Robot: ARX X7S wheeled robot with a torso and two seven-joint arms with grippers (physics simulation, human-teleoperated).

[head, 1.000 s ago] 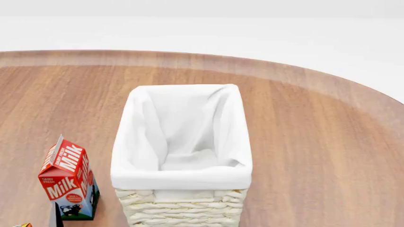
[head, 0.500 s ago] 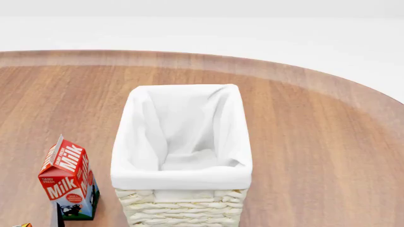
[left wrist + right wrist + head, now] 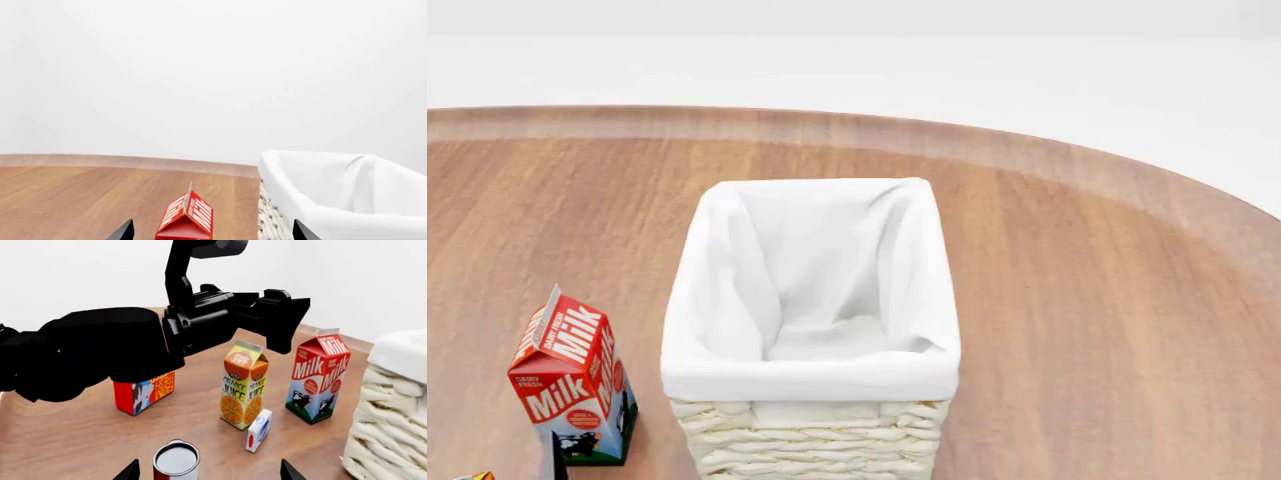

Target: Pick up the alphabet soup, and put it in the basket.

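Alphabet soup: can't confirm it in any view. Only candidate is one can, described below. Task looks barely begun, w/ nothing lifted and nothing in the basket.

Biggest first. Wood table [image 3: 1121, 300] carries everything. Basket [image 3: 814, 372] sits mid-table in head view. Its white lining is bare inside, so the drop-off isn't done.

Left arm [image 3: 120, 350], black, hangs across the right wrist view above the cartons. Left gripper [image 3: 212, 234] shows only two dark tips, spread wide, nothing between them. It's looking over the milk carton [image 3: 571, 385], which stands just beside the basket, not touching.

An orange juice carton [image 3: 243, 385] stands upright near the milk. A red carton [image 3: 143, 390] is partly hidden behind the arm.

Can [image 3: 177, 460] stands upright w/ its silver top toward the camera. The sliver of side showing looks reddish, so I can't tell if it's the soup or the other can. Right gripper [image 3: 208, 472] has its tips spread, and the can lies between them in that view but isn't pinched.

A small box [image 3: 259, 430] lies near the juice carton.

Left to do, as I judge it: confirm the label, close on the can, lift, carry to the basket, release.
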